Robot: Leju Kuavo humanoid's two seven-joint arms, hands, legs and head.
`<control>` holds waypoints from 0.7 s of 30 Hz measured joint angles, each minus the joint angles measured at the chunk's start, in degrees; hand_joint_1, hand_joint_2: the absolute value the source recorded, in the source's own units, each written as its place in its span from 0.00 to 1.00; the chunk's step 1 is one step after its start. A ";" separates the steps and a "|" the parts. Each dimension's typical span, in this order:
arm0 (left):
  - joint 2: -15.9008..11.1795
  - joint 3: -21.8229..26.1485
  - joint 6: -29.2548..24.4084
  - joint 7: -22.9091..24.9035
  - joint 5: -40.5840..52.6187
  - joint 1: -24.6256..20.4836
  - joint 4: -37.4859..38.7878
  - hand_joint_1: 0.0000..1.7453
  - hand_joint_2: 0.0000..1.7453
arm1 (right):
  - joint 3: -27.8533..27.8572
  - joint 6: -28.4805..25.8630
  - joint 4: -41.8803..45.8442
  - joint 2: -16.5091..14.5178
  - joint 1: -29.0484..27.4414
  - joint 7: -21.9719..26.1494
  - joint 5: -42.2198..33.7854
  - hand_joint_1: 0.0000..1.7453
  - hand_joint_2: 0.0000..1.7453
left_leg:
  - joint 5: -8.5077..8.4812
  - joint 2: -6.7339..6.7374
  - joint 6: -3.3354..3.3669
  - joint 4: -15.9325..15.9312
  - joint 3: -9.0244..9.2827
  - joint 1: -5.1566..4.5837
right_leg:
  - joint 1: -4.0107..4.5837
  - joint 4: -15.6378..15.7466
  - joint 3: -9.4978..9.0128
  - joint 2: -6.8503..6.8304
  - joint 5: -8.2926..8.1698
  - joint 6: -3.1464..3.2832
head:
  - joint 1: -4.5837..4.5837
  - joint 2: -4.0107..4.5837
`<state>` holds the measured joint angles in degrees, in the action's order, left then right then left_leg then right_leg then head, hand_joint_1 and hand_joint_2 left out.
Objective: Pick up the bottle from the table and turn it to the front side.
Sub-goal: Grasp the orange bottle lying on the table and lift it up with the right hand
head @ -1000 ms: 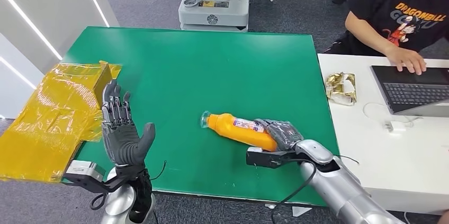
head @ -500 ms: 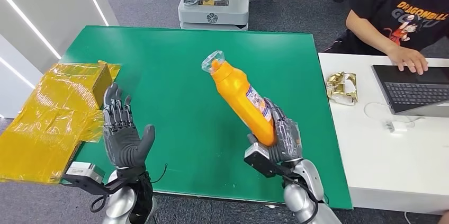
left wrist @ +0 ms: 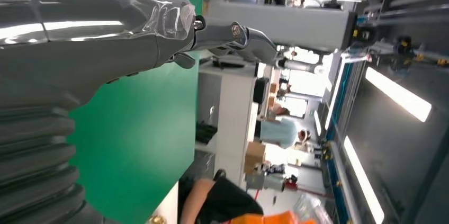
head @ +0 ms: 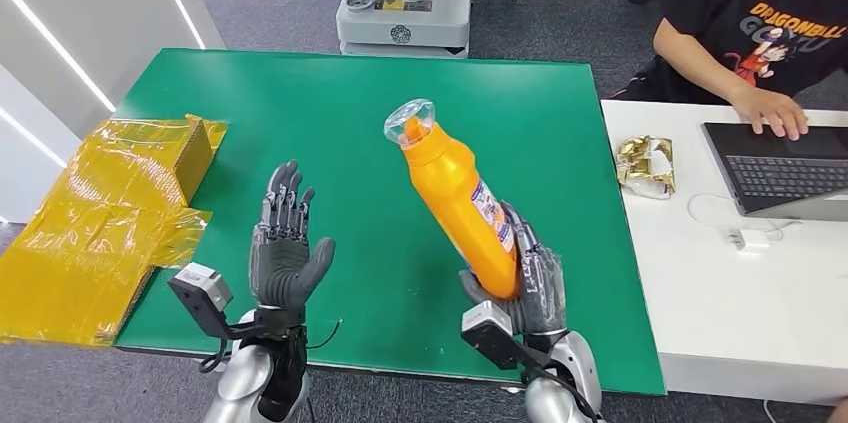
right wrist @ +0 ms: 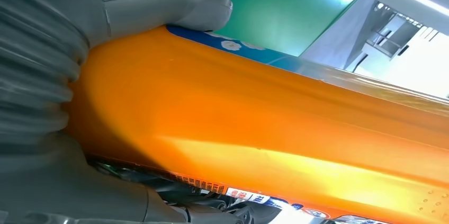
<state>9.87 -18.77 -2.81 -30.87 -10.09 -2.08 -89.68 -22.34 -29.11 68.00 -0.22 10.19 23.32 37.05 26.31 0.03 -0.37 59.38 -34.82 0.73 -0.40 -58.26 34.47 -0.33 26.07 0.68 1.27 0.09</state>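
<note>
Head view: right hand (head: 528, 278) grips the orange bottle (head: 455, 195) at its base end, fingers wrapped round the lower body, bottle lifted clear of the green surface (head: 330, 113) and leaning cap-up toward the far edge, over the near-right part. Left hand (head: 285, 248) is held up open, fingers spread, holding nothing, near the near edge, well apart from the bottle. Risk: the grip is low and the long body sticks out above it, so turning it to bring the label forward could let the smooth plastic slip or swing in the fingers and drop onto the surface. Right wrist view shows the thumb (right wrist: 159, 1) pressed on the bottle side, label partly under the fingers, so whether the front is facing out is hard to tell.
</note>
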 joint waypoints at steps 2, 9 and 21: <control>-0.31 -0.47 0.80 0.38 -0.03 -0.36 0.47 0.00 1.00 | -0.87 0.31 0.00 -0.03 0.05 0.68 0.87 1.00 1.00 | 0.00 0.00 0.00 0.00 0.00 0.00 | 0.00 0.00 0.00 0.01 0.00 0.00 | 0.01 0.00; -1.03 -1.64 1.74 0.71 -0.03 -1.28 2.34 0.00 1.00 | -4.01 0.93 0.00 -0.04 0.30 1.97 3.68 1.00 1.00 | 0.00 0.01 0.00 0.00 -0.01 0.00 | 0.00 0.00 0.01 0.02 0.01 0.00 | 0.00 0.00; -1.16 -1.98 2.52 0.68 -0.55 -2.04 4.94 0.00 1.00 | -7.63 5.72 0.83 0.31 0.81 0.81 8.06 1.00 1.00 | 0.00 0.03 0.00 0.00 0.00 0.00 | 0.00 0.00 0.02 0.05 0.01 0.00 | 0.01 0.00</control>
<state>8.71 -20.75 -0.30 -30.19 -10.64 -4.12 -84.73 -29.97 -23.39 68.83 0.09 11.00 24.13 45.11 26.31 0.05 -0.36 59.38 -34.82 0.73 -0.40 -58.26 34.49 -0.28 26.08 0.68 1.28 0.09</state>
